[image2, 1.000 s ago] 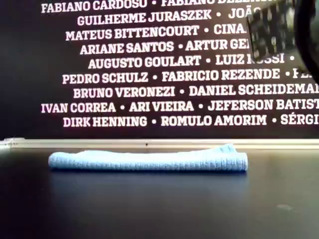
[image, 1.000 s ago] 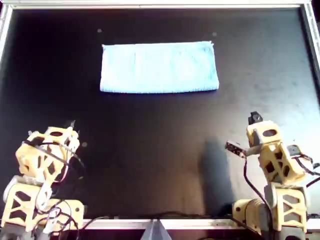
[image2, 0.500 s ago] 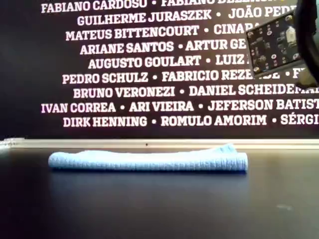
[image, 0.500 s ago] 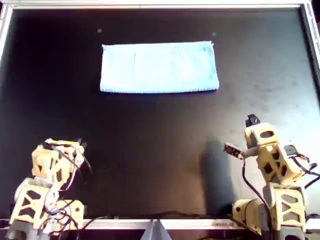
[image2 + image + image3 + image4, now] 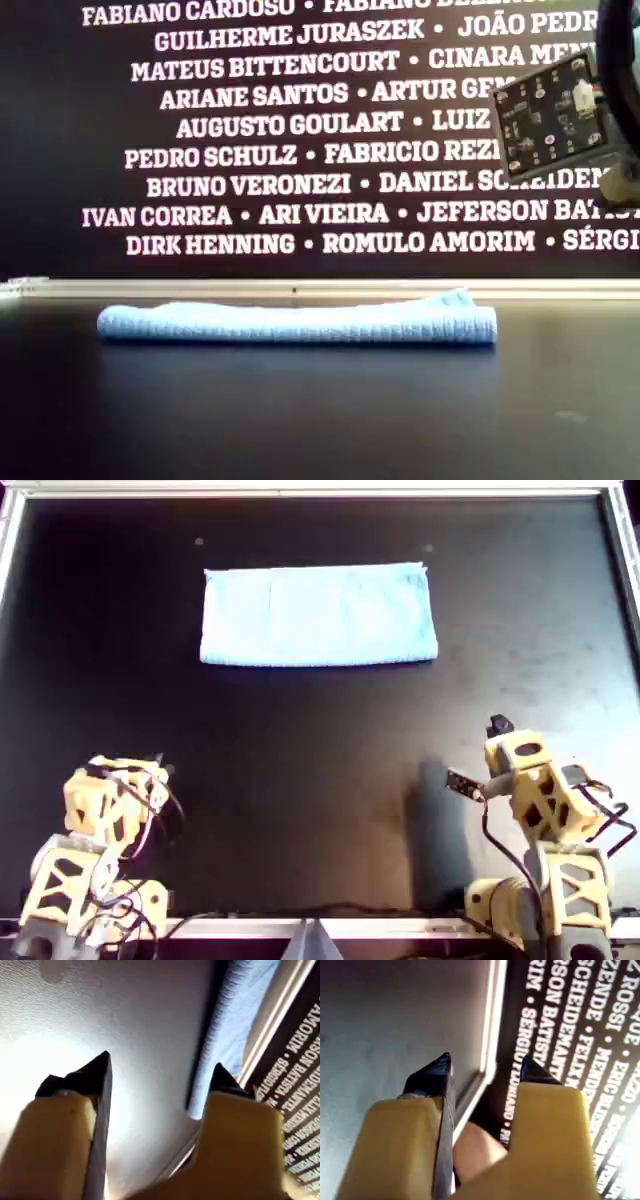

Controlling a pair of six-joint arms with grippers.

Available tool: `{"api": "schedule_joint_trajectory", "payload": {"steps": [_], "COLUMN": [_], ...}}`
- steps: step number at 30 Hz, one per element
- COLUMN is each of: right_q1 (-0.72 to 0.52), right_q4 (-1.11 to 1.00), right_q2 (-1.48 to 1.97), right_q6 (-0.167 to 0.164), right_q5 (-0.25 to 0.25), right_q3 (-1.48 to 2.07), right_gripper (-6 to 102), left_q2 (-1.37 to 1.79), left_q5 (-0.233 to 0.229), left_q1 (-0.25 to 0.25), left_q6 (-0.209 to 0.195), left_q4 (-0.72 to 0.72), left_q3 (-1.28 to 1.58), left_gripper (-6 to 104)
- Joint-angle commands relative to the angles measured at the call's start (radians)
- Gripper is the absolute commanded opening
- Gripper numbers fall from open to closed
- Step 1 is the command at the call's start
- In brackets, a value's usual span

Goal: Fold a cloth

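The light blue cloth (image 5: 318, 615) lies as a flat rectangle, longer across than deep, at the far middle of the black table (image 5: 320, 780). The exterior view shows the cloth (image 5: 300, 322) as a low layered strip. In the first wrist view my first gripper (image 5: 160, 1067) is open and empty above the table, with the cloth (image 5: 235, 1025) well beyond its tips. In the second wrist view my second gripper (image 5: 485, 1060) is open and empty, facing the table's rail; no cloth shows there. Both are far from the cloth.
Two yellow arms stand at the near edge, one at the overhead view's lower left (image 5: 105, 800), one at its lower right (image 5: 540, 790); the wrist views do not show which is which. A small circuit board (image 5: 550, 115) hangs at the exterior view's upper right. A metal rail (image 5: 320, 289) and lettered wall bound the far side.
The arm at the overhead view's lower left has drawn back toward the near edge. The lower right arm has sunk slightly, and its circuit board has come further into the exterior view. The cloth has not moved.
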Motion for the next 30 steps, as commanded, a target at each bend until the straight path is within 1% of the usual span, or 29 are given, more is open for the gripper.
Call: {"api": "schedule_joint_trajectory", "payload": {"steps": [1, 6, 8, 10, 13, 15, 18, 23, 25, 30], "right_q1": [0.005, 0.006, 0.006, 0.014, 0.031, 0.037, 0.038, 0.040, 0.046, 0.141], "right_q4": [-0.046, -0.064, -0.064, -0.066, -0.066, -0.066, -0.066, -0.066, -0.066, -0.066], "right_q2": [-0.029, -0.160, -0.255, -0.394, -0.664, -0.861, -1.103, -1.330, -1.391, -1.534], "right_q6": [0.006, 0.006, 0.006, 0.006, 0.006, 0.006, 0.008, 0.006, 0.006, 0.006], "right_q5": [-0.008, -0.008, -0.008, -0.008, -0.008, -0.008, -0.008, -0.008, -0.008, -0.006], "right_q3": [0.000, -0.057, -0.123, -0.212, -0.385, -0.512, -0.687, -0.874, -0.937, -1.120], "right_gripper": [55, 55, 55, 55, 55, 55, 61, 74, 76, 77], "left_q2": [-0.141, -0.640, -0.825, -0.956, -1.048, -1.069, -1.095, -1.213, -1.307, -1.545], "left_q5": [0.003, 0.008, 0.008, 0.008, 0.008, 0.008, 0.008, 0.009, 0.009, 0.009], "left_q1": [0.005, 0.005, 0.005, 0.005, 0.005, 0.003, 0.003, 0.002, 0.002, 0.002], "left_q6": [0.005, 0.002, -0.008, -0.009, -0.011, 0.000, 0.003, 0.003, 0.005, 0.003], "left_q4": [-0.052, -0.118, -0.150, -0.181, -0.232, -0.255, -0.262, -0.264, -0.264, -0.264], "left_q3": [-0.118, -0.344, -0.436, -0.508, -0.578, -0.604, -0.644, -0.749, -0.836, -1.068], "left_gripper": [70, 71, 71, 74, 84, 91, 97, 98, 98, 98]}}
